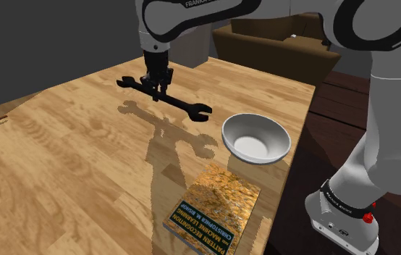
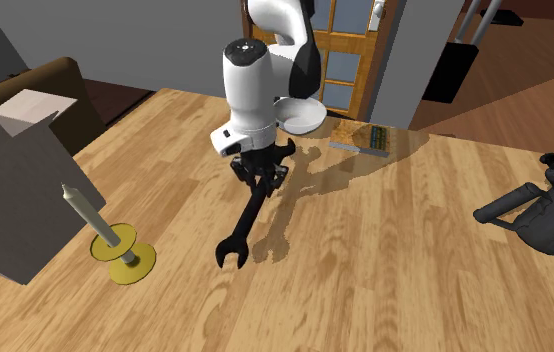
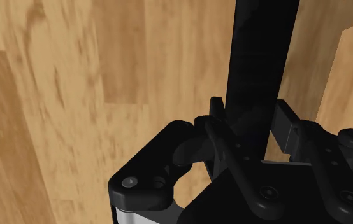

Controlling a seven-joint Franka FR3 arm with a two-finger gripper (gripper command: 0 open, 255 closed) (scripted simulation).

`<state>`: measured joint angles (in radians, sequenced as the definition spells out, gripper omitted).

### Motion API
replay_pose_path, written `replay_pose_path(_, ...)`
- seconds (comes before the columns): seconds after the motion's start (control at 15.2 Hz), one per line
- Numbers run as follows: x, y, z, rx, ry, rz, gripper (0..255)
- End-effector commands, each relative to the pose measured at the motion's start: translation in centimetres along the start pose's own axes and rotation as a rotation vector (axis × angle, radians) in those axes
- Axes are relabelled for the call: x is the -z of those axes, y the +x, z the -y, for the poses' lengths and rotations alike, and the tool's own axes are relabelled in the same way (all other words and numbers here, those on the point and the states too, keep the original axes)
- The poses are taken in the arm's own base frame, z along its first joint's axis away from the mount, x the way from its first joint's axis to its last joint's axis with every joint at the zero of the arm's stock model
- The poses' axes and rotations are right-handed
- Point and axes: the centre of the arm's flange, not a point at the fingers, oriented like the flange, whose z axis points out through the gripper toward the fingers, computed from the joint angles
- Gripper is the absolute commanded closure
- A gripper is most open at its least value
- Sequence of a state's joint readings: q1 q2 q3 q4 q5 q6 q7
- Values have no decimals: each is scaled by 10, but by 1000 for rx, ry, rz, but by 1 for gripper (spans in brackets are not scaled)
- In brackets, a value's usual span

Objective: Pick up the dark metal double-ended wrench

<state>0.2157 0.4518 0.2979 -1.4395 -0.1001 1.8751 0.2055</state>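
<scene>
Fingers (image 3: 288, 124) are closed to the width of a shaft and have the black double-ended wrench (image 1: 181, 103) clamped between the two pads. I see no gap on either side of the tool in the wrist view. They are not fully closed; the width of the wrench holds them apart.

Finding 1, position of the tool: the wrench sits directly between the fingers, not off to either side. Its long axis runs straight across the closing line, at right angles to it, so the pads bear on the two narrow edges of the shaft.

Finding 2, grip point: in the shoulder view the hold looks a little off the middle of the shaft. The longer part and its open jaw end reach away from the fingers towards the white round bowl (image 1: 255, 138). The shorter part ends just beyond the fingers on the other side.

Finding 3, clearance: the tool's shadow on the light wooden bench (image 1: 61, 159) lies apart from the tool along its whole length. I judge from this that the wrench is off the surface and roughly level. The second exterior view makes the near end look low, and there I cannot tell whether it clears the wood.

Assessment: the grasp looks made. With an off-centre hold, the longer end may swing down during any further raise.
</scene>
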Motion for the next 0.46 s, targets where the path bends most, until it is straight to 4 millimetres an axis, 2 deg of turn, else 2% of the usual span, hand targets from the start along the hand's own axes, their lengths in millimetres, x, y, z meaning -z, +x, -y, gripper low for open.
replay_pose_path(0.0, 11, -1, 1, 0, 0, 0, 255)
replay_pose_path(0.26, 32, -1, 2, 0, 0, 0, 255)
replay_pose_path(0.4, 33, -1, 2, 0, 0, 0, 255)
